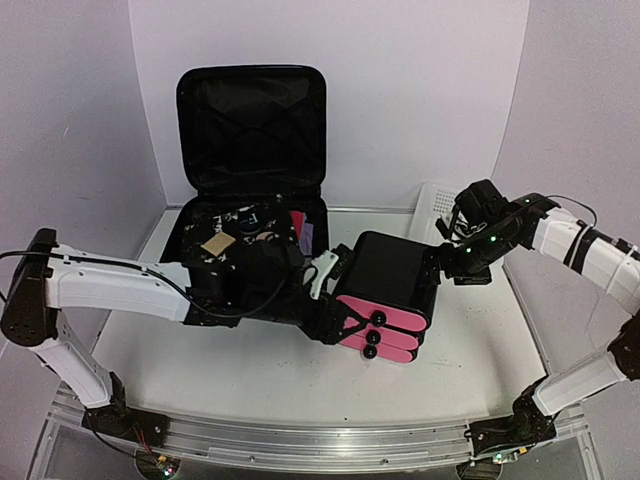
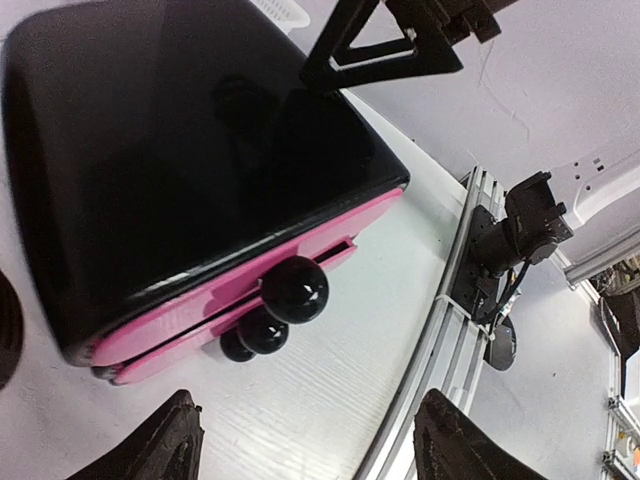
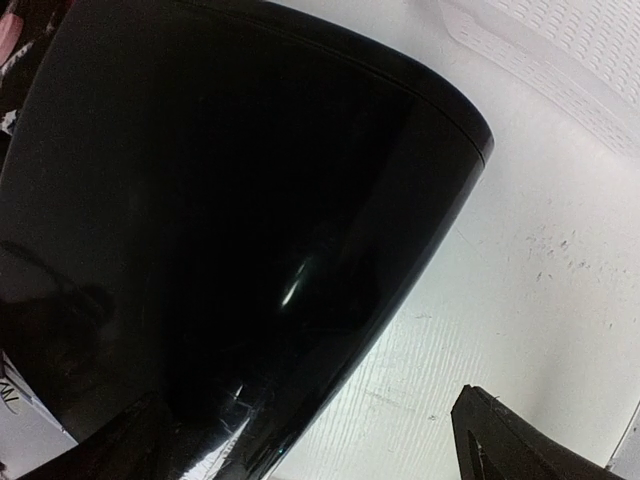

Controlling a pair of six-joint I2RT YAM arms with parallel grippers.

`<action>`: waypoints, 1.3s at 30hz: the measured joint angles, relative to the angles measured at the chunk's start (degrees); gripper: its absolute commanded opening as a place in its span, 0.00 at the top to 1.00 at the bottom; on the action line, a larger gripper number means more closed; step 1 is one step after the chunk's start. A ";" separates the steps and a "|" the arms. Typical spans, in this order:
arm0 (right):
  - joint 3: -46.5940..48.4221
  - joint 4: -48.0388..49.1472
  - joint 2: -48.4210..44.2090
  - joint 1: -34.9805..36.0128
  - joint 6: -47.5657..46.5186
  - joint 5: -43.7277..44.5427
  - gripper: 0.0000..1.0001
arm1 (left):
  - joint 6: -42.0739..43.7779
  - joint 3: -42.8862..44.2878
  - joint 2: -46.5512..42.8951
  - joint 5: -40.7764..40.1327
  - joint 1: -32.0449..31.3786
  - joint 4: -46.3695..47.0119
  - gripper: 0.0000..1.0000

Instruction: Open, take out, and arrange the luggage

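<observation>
The luggage (image 1: pixel 251 120), a large black suitcase, stands open at the back left with its lid upright and several small items in its base. A black box with pink drawer fronts and black knobs (image 1: pixel 385 290) sits on the table in front of it. My left gripper (image 1: pixel 338 320) is open at the box's left front corner; in the left wrist view (image 2: pixel 310 450) table and part of its metal rail show between the fingers, with the box (image 2: pixel 180 150) just ahead. My right gripper (image 1: pixel 443 262) is open at the box's back right corner; in the right wrist view (image 3: pixel 320 450) the box (image 3: pixel 230 200) fills the left side.
A white mesh basket (image 1: pixel 438 203) stands at the back right behind the right gripper; it also shows in the right wrist view (image 3: pixel 560 50). The table's metal front rail (image 2: pixel 450 330) runs along the front edge. White walls close in the back and sides.
</observation>
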 measured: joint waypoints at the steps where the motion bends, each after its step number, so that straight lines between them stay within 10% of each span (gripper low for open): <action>1: 0.02 0.13 0.13 0.00 0.04 -0.26 0.02 | -0.13 0.02 1.20 -0.59 -0.90 1.16 0.20; 7: -0.09 0.59 0.28 0.00 0.44 -1.03 0.02 | -4.46 3.58 10.80 -3.78 -4.96 5.11 0.16; 39: -4.92 2.27 -4.63 0.00 2.54 -1.31 0.02 | -10.01 10.47 17.18 -11.87 -4.96 3.67 0.76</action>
